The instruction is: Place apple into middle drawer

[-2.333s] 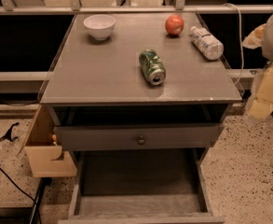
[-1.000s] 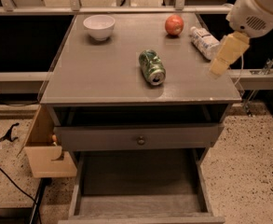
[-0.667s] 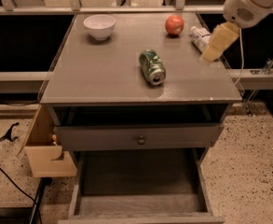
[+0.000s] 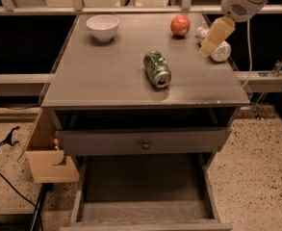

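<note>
Apple [image 4: 180, 25]: small, round and red-orange with a paler patch, it sits at the upper right of the frame on the far part of the grey wooden table [image 4: 107, 81], free of any grasp.
Pincer [image 4: 210, 42]: the pale yellowish pincer on a white arm hangs at the upper right, just right of the apple and apart from it. It sits in front of a white plastic bottle [image 4: 221, 51] lying on its side. I cannot tell whether it is wide or narrow.
Middle drawer [image 4: 140, 186]: a wide, shallow grey wooden drawer, pulled out at the bottom centre with its bare floor showing.
Neighbours: a green soda can [image 4: 157, 69] lies on its side at centre, and a white bowl [image 4: 102, 27] stands at the upper left.
Stage: approach, by my reading; the grasp is not yet made.
Risk, bottle: a sideways reach may nudge the bottle, which sits close to the right edge of the table and could roll off.
Risk, apple: being round, it may roll away if touched off-centre.
Risk, carry: the route to the drawer passes the can and the table's front edge, so a low carry could clip either.
</note>
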You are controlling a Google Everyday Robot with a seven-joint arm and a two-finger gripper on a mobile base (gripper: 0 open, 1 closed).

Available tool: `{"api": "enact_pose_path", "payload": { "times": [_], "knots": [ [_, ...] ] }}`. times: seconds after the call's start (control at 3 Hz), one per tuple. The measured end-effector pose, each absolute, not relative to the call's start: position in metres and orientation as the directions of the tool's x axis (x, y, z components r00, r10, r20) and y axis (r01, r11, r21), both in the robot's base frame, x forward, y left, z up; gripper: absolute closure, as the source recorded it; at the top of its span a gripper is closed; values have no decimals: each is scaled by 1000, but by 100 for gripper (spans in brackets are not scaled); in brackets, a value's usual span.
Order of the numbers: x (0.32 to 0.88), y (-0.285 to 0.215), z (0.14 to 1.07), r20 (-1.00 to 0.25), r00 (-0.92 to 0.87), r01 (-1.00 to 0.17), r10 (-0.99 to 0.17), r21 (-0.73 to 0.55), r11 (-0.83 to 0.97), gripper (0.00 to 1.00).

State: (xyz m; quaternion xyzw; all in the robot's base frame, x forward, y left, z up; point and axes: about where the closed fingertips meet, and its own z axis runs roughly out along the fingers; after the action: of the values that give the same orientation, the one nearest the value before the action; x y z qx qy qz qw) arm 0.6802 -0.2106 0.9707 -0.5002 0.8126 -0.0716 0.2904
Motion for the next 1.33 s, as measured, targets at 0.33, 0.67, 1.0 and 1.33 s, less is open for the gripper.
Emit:
{"api": "enact_pose_path", "payload": {
  "times": [0.33, 0.67, 1.0, 1.33],
  "knots": [
    [710, -217, 969, -408, -352, -734, -843, -438, 519, 0],
    [736, -218, 969, -420, -363, -705, -832, -460, 540, 0],
    [770, -217, 973, -476, -380, -652, -793, -470, 595, 0],
    [799, -217, 974, -553, -400, -597, -731, -447, 666, 0]
  ]
}}
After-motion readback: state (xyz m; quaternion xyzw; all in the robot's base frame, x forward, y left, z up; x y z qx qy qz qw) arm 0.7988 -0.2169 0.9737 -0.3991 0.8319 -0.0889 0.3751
